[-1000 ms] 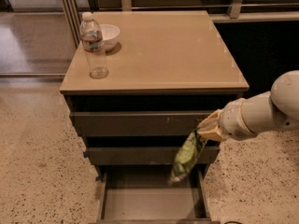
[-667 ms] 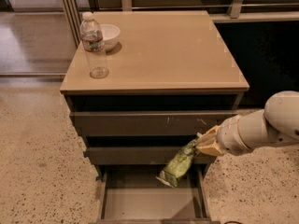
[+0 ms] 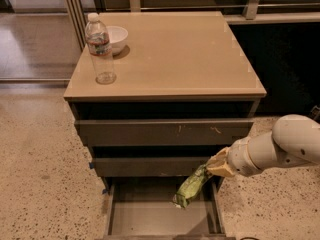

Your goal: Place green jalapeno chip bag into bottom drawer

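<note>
Since a second ago the gripper (image 3: 218,165) has dropped from level with the top drawer's front to the lower edge of the middle drawer's front. The bag (image 3: 191,186) has come down with it, still slanting down toward the left.

Camera view: the white arm (image 3: 282,151) reaches in from the right edge of the frame, just below mid-height. Its tan fingers (image 3: 220,161) are clamped on the bag's upper end. The green bag runs from there down and left, and its lower end lies over the right half of the bottom drawer (image 3: 150,219). Whether that end touches the drawer's floor cannot be told.

That drawer is pulled out toward the bottom edge of the frame, with a flat grey floor between thin side walls. Only the bag is seen in or over it.

Above it, the middle drawer (image 3: 145,166) stands a little out, and its inside is hidden. The top drawer (image 3: 160,132), its front marked with small scratches, also stands slightly out with a dark gap above it, and nothing inside can be made out.

On the cabinet (image 3: 175,59) top, at upper left of the frame, a clear bottle (image 3: 100,49) stands upright. A white bowl (image 3: 115,38) sits just behind it, to its right.
</note>
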Motion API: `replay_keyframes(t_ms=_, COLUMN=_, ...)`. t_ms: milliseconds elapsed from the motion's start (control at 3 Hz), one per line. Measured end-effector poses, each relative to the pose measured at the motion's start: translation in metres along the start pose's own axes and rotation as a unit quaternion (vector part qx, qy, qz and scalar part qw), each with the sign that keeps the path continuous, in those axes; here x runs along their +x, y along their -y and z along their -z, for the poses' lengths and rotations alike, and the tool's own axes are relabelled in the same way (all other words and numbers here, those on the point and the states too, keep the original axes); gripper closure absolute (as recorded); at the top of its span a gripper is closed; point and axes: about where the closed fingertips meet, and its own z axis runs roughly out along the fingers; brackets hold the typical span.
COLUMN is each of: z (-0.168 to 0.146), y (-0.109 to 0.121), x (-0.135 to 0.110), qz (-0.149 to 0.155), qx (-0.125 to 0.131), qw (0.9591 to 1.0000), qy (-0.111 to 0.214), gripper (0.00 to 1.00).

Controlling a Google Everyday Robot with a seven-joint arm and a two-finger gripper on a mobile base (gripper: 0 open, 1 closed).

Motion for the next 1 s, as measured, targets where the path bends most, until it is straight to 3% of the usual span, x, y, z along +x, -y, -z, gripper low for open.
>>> replay_keyframes(t_ms=333, z=-0.013, y=0.001, x=0.011, qz=0.002, qx=0.004, qw=1.0000, qy=-0.002, gripper=1.00)
replay_keyframes(t_ms=1000, z=-0.109, y=-0.001, x=0.073, qz=-0.009, qx=0.003, qw=0.9996, qy=0.027, gripper=1.00)
